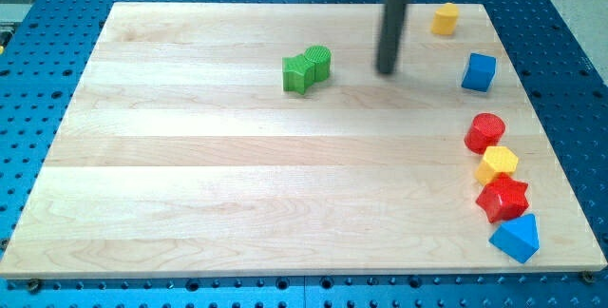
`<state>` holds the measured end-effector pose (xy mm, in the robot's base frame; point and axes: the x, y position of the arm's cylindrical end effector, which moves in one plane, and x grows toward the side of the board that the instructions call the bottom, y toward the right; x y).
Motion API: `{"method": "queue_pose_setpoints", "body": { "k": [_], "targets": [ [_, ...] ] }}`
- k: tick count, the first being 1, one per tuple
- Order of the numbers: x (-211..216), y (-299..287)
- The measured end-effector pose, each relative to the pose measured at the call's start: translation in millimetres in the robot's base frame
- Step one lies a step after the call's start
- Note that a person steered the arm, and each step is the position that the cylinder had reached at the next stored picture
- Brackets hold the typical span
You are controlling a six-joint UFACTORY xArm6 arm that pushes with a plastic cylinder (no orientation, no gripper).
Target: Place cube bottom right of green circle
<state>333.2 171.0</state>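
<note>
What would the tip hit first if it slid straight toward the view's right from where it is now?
Most likely the blue cube. My tip sits at about its height in the view, with bare board between them. The yellow block lies farther up, probably off that line.

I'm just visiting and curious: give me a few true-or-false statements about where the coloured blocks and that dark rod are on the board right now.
1. My tip touches the blue cube. False: it stands apart, to the cube's left in the view.
2. The green circle sits against another green block. True.
3. The red star lies at the view's left. False: near the right edge.
4. A yellow block sits near the view's top right. True.
</note>
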Motion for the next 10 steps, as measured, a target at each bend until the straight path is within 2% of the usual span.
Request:
{"method": "queue_pose_setpoints", "body": {
  "k": [1, 2, 3, 4, 5, 6, 7, 8, 9, 10],
  "targets": [
    [-27.6, 102.2],
    [-41.6, 108.8],
    [14.4, 140.0],
    [57.4, 142.0],
    [78.4, 39.4],
    [79.2, 98.0],
    [52.4, 145.1],
    [28.6, 107.5],
    [22.1, 88.5],
    [70.8, -16.4]
  ]
}}
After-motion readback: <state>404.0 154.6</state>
